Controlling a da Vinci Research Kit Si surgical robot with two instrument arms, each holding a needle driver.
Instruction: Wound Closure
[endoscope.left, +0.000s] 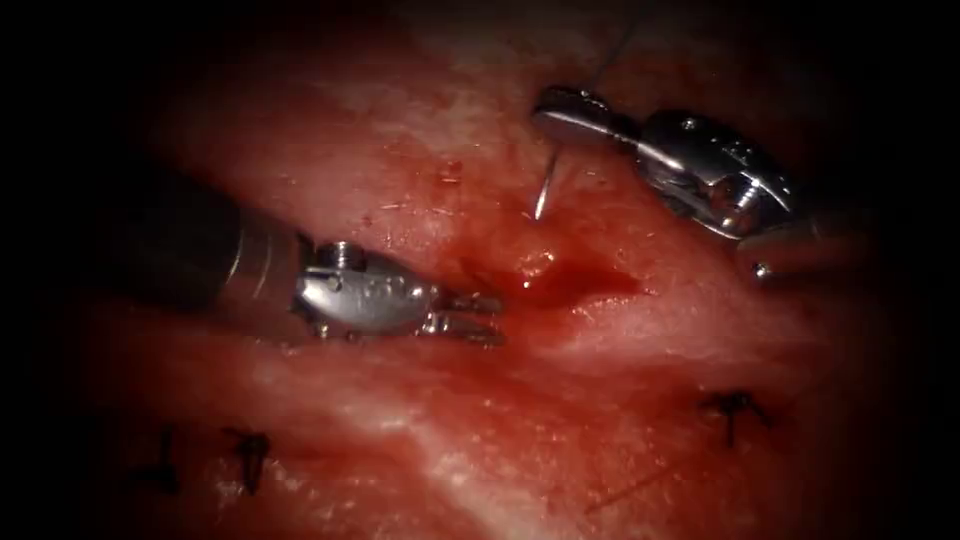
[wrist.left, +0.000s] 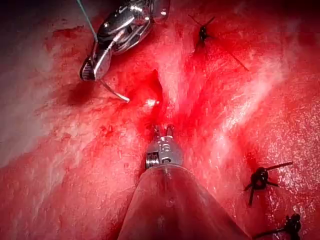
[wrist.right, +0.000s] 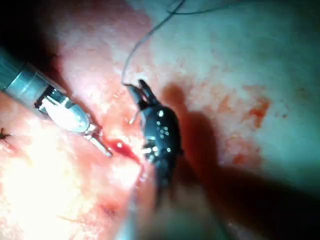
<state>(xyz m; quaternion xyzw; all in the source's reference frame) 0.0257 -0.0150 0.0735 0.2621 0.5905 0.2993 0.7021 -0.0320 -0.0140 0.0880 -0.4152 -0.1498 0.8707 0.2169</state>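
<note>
Lying nearest, dark tied stitches (endoscope.left: 735, 408) on the tissue (endoscope.left: 400, 150), left tool (endoscope.left: 478, 315) with jaws slightly apart, holding nothing, just left of the cut (endoscope.left: 580, 285), beyond it right tool (endoscope.left: 560, 112) clamping the needle (endoscope.left: 545, 190) near its rear end, tip clear above the tissue, thread (wrist.left: 87, 20) trailing away.

The left gripper (endoscope.left: 478, 318) is showing two short, slim, toothed metal jaws on a polished silver wrist block dotted with small holes and topped by a round screw, all sitting on a dark, ribbed, tube-like shaft. The right gripper (endoscope.left: 560, 115) is gleaming as smooth, rounded steel, its hinged wrist carrying a round pin.
</note>
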